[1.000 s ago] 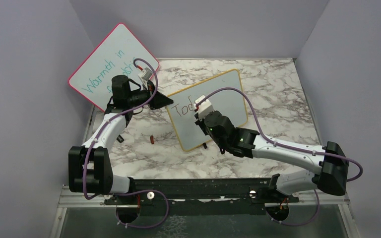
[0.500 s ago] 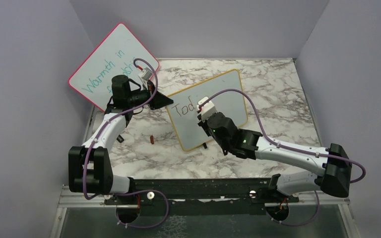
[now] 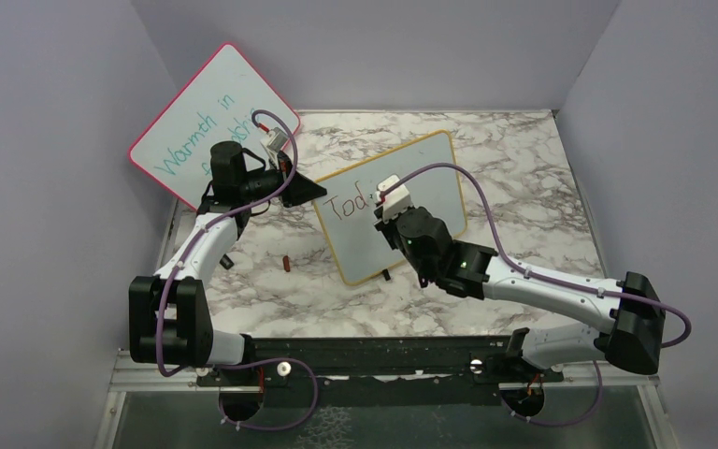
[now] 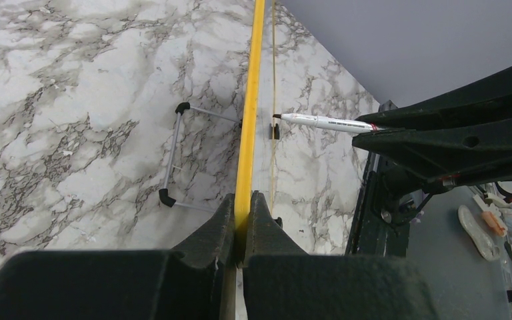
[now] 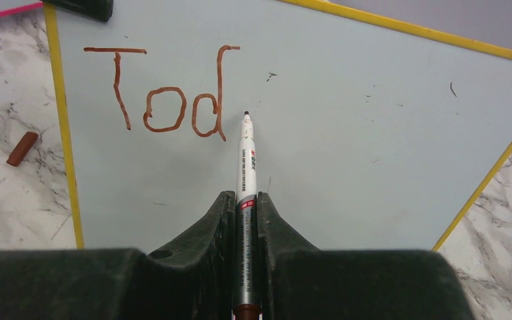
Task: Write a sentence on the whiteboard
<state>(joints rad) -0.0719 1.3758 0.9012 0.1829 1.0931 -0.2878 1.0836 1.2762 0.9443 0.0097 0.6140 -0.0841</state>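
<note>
The left fingers (image 4: 219,230) pinched the yellow edge of the whiteboard (image 3: 430,173), standing mid-frame on the worktop (image 3: 524,187). The right fingers (image 5: 217,230) squeezed a marker (image 5: 247,167), its tip beside the sentence (image 3: 347,206), which read only "Tod".

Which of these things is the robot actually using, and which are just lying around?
In use: yellow-framed rectangular whiteboard, clamped by the left hand; white marker pen in the right hand; red-brown letters "Tod".
Lying about: pink-framed board with teal writing; small red-brown cap-like piece on the marble tabletop.
</note>
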